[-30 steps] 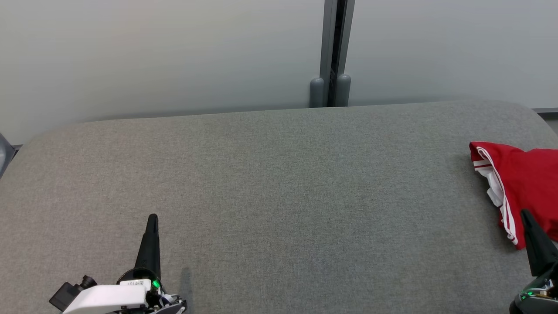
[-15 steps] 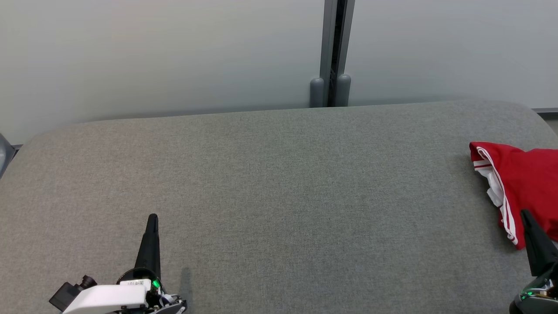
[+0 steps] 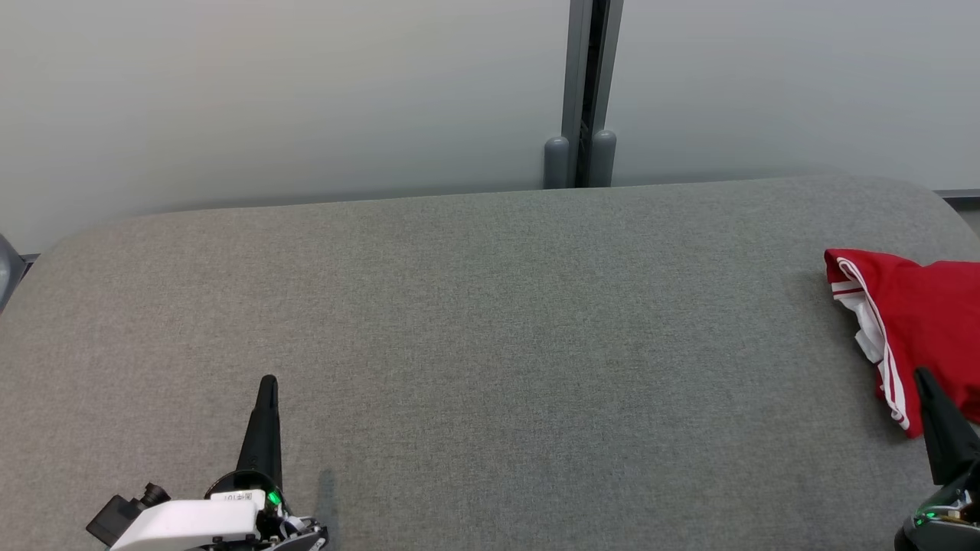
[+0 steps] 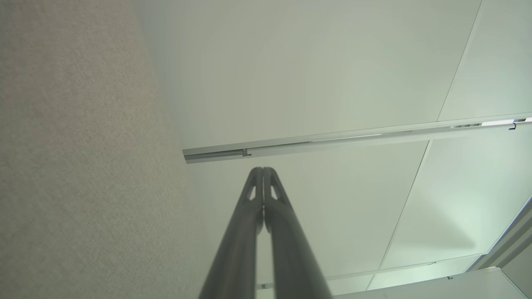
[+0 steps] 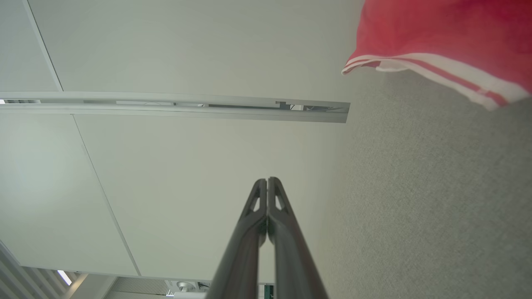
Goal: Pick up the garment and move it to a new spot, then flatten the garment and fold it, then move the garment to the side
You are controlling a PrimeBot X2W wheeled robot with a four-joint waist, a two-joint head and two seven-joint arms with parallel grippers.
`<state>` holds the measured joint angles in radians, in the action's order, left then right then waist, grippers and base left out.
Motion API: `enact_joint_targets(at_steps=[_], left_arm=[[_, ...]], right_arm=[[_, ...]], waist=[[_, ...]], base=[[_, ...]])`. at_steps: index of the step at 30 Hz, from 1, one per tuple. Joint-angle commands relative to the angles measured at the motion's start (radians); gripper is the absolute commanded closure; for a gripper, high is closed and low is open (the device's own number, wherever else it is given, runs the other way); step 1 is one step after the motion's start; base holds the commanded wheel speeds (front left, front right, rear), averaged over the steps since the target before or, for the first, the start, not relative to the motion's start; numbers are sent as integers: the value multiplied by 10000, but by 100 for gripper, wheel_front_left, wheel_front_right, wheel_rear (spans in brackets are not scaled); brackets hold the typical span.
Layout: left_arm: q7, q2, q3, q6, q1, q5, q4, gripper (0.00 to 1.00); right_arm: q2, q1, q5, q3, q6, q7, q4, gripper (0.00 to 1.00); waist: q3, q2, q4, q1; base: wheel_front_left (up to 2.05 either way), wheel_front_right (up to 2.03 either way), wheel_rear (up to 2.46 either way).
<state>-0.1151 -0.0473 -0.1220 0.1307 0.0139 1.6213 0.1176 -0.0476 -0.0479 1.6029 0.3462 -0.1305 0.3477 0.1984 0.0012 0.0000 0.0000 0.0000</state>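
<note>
A red garment (image 3: 922, 325) with white stripes along its edge lies bunched at the right end of the grey fabric surface (image 3: 490, 329), partly cut off by the frame. It also shows in the right wrist view as the red garment (image 5: 440, 37) at the top right. My right gripper (image 3: 922, 375) is shut and empty, its tip just in front of the garment's near edge; its fingers (image 5: 266, 181) press together. My left gripper (image 3: 267, 380) rests shut and empty at the lower left, far from the garment, with its fingers (image 4: 262, 170) closed.
Pale wall panels (image 3: 306, 92) stand right behind the surface, split by a grey vertical post (image 3: 586, 92). The surface's rounded far corners drop off at the left and right.
</note>
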Motion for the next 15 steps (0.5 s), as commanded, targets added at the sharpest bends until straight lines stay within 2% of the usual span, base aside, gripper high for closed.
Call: enact_joint_targets(at_steps=[1, 15], left_arm=[[-8, -20, 37, 44, -112, 34, 7, 100], [-7, -20, 38, 42, -112, 33, 6, 100]], right_arm=[[-47, -38, 50, 13, -4, 42, -35, 100], [-47, -37, 49, 17, -4, 33, -34, 100]], waist=[[0, 0, 0, 0], [0, 0, 0, 0]], base=[[0, 0, 0], [0, 0, 0]])
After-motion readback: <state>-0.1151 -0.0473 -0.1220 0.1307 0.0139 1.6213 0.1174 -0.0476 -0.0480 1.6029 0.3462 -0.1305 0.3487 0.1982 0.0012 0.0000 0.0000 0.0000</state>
